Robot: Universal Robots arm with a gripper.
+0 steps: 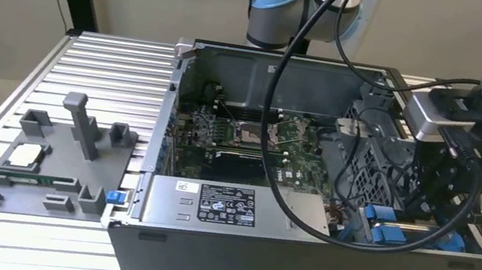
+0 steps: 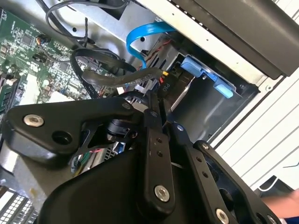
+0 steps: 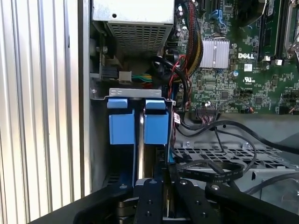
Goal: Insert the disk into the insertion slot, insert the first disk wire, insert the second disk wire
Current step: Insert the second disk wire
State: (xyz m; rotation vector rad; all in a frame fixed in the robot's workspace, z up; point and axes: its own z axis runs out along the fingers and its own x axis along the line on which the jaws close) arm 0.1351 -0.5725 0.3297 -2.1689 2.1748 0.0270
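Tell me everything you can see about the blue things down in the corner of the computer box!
They are the blue plastic carrier frames of the drives, two of them side by side, standing on edge in the grey metal insertion slot. In the first wrist view their flat blue tabs face the camera with a thin gap between them. In the exterior view they sit in the case's near corner on the exterior view's right. They look smooth and bright. Black cables lie beside them, and the gripper is right by them.
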